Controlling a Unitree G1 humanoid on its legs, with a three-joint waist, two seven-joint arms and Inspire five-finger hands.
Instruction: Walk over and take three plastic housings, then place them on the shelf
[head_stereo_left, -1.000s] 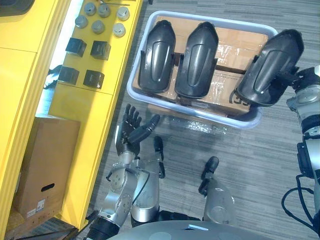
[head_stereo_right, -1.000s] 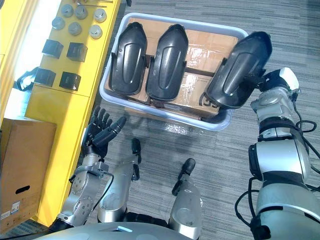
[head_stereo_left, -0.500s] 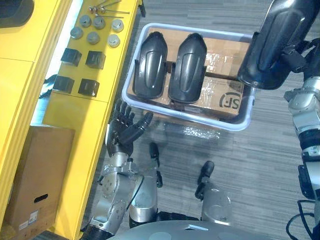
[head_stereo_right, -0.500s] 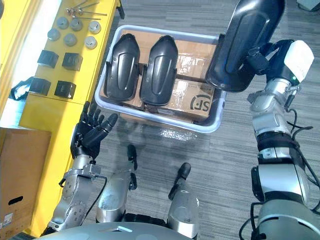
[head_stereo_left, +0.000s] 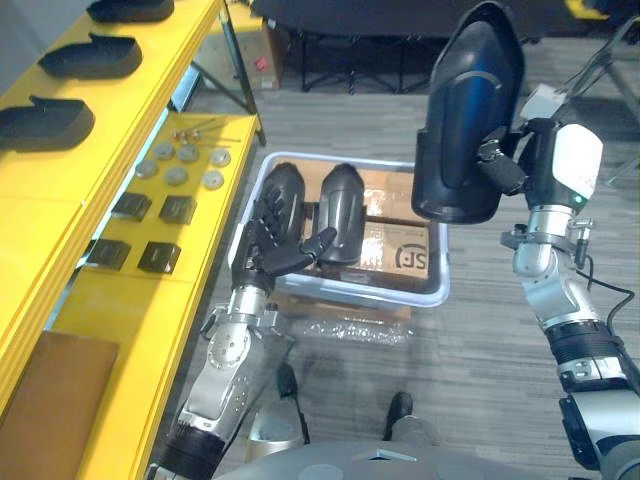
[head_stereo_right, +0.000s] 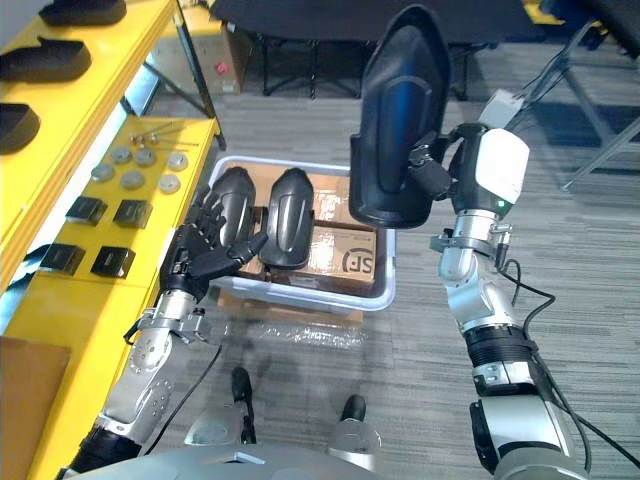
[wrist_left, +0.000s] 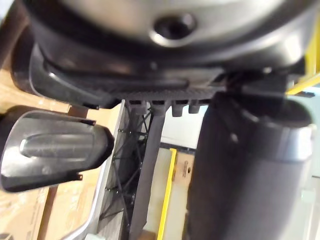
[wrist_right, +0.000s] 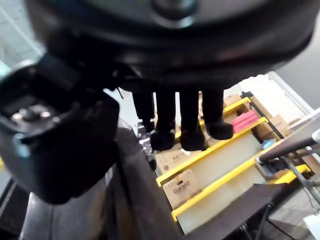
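My right hand (head_stereo_left: 507, 163) grips the tall glossy black plastic housing (head_stereo_left: 462, 110) near its lower end, fingers curled round its edge, holding it upright in the upper right of the frame. I judge it a light, stiff shell, but smooth, likely slippery, and top-heavy when held this low; its edge looks the surest hold. It is long and rounded, tapering to a domed top. Two matching black housings (head_stereo_left: 342, 205) lie in the pale plastic tray (head_stereo_left: 440, 290) at centre. My left hand (head_stereo_left: 272, 235) hangs open before them.

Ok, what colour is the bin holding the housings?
Pale lavender-white bin, clearest in the left eye view.
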